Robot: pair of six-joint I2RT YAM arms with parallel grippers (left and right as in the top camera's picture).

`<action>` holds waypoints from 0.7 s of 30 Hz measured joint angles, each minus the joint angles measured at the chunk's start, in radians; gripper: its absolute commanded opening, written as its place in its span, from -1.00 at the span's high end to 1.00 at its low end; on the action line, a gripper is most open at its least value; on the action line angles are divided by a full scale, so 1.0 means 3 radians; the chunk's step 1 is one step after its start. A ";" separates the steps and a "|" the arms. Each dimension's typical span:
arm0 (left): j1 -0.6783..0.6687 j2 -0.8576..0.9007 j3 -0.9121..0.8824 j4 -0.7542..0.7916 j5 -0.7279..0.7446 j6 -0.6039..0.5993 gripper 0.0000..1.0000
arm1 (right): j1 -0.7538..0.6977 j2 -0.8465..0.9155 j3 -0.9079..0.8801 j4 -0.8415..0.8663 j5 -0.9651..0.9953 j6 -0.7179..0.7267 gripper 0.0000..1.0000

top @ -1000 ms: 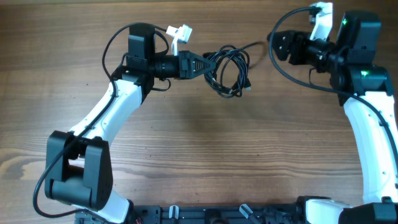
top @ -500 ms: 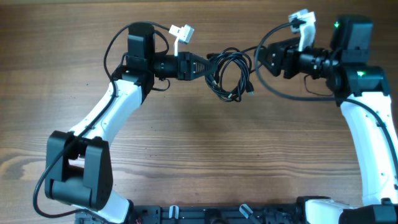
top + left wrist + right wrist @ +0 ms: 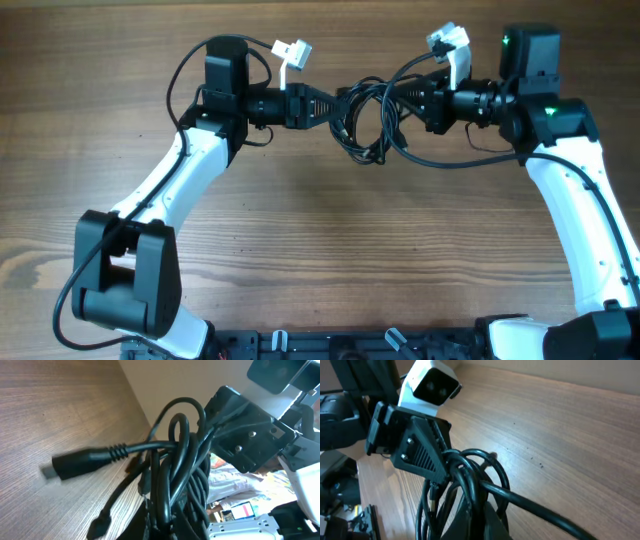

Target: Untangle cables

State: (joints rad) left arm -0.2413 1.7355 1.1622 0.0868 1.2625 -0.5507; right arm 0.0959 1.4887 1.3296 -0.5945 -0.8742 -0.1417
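Note:
The cables point(image 3: 364, 128) hang as a tangled bundle of thin black loops between the two arms, above the back middle of the table. My left gripper point(image 3: 338, 106) is shut on the bundle's left side, and my right gripper point(image 3: 399, 103) is shut on its right side. In the left wrist view the cables point(image 3: 175, 475) fill the centre, a black plug point(image 3: 75, 462) sticks out to the left, and the right gripper's body sits behind. The right wrist view has the cables point(image 3: 465, 480) pinched between its fingers point(image 3: 492, 520), with the left gripper just behind them.
The wooden table point(image 3: 320, 250) lies under both arms. A thicker black arm cable point(image 3: 445, 160) loops beneath the right wrist. A black base rail point(image 3: 350, 345) runs along the front edge. Both white arms reach in from the front corners.
My right arm has swung left from the back right corner to the bundle, and its jaws have closed on the cables. The left arm has held still.

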 measured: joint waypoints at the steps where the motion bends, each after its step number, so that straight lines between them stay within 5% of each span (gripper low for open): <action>1: 0.0000 0.0000 0.0000 0.0001 -0.0001 0.0000 0.92 | 0.0000 0.0000 0.0000 0.0048 -0.0003 0.0033 0.91; 6: 0.0000 0.0000 0.0000 0.0014 -0.0025 -0.0001 0.92 | -0.0070 -0.0023 0.0000 0.0264 0.0099 0.0323 0.91; 16: -0.0031 0.0000 0.0004 0.0051 -0.0028 -0.0003 0.92 | -0.0053 -0.0565 0.0000 0.0426 0.1540 0.0572 0.91; 21: -0.0031 -0.0001 0.0017 0.0057 -0.0037 -0.0001 0.92 | -0.0057 -0.0636 0.0000 0.0818 0.1754 0.0638 0.91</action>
State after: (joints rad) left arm -0.2504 1.7351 1.1671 0.1040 1.2514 -0.5510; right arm 0.0788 1.2980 1.3296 -0.3492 -0.3481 0.0498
